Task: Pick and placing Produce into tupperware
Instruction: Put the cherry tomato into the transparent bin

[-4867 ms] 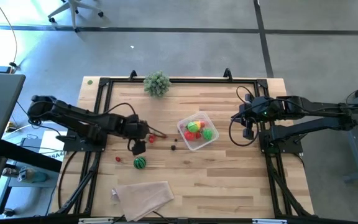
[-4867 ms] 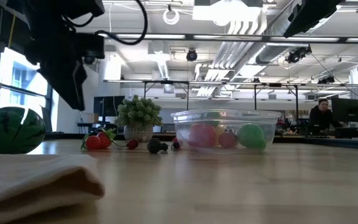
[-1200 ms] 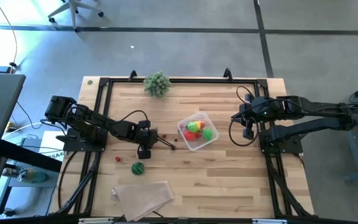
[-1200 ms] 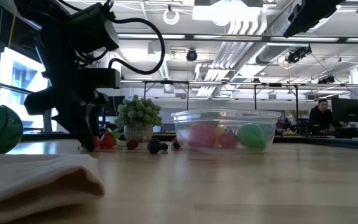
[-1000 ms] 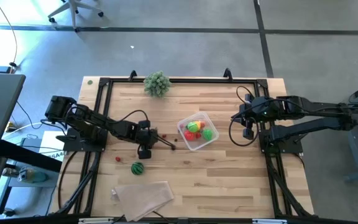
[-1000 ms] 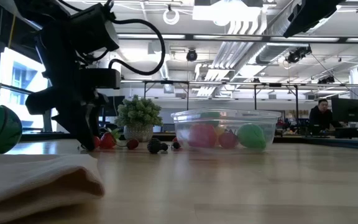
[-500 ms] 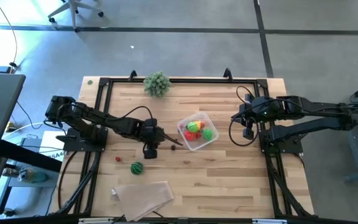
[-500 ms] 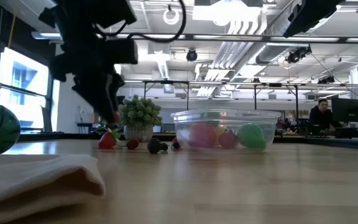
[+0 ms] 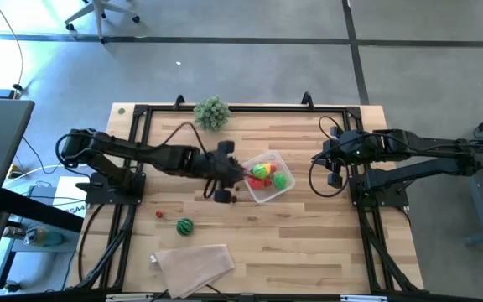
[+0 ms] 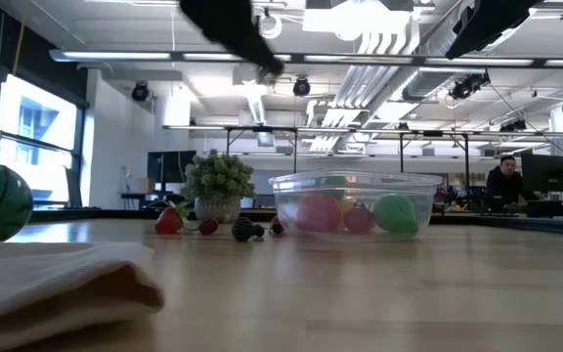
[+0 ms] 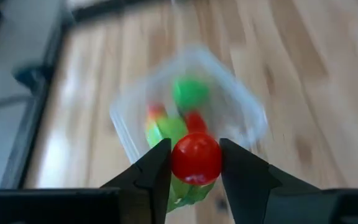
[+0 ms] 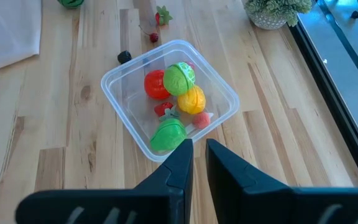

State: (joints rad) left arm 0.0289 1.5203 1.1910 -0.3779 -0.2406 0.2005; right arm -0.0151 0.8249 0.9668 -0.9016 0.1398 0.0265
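Note:
My left gripper (image 9: 238, 177) hangs above the left rim of the clear tupperware (image 9: 268, 178), shut on a round red toy fruit (image 11: 196, 158). In the low view only the tip of that gripper (image 10: 267, 65) shows, high over the table. Several red, green and yellow produce pieces lie in the tupperware (image 12: 169, 96). On the table rest a striped watermelon ball (image 9: 184, 226), a strawberry (image 12: 162, 15), a small red piece (image 9: 158, 215) and a dark piece (image 12: 124, 56). My right gripper (image 12: 199, 160) waits shut at the right, above the table. My left gripper pinches the red fruit between its two fingers, one on each side of the ball (image 11: 178, 160). The fingers slant down toward the table's right. The fruit is lifted clear of the table, over the tupperware's left edge.
A bushy plant in a pot (image 9: 212, 111) stands at the far edge. A folded beige cloth (image 9: 193, 262) lies near the front edge on the left. A black frame (image 9: 141, 113) borders the tabletop. Bare wood lies in front of the tupperware and to its right.
My left gripper has risen from the table by the strawberry and swung toward the table's right, up to the tupperware's left rim. It has carried the red fruit with it, lifted clear of the table.

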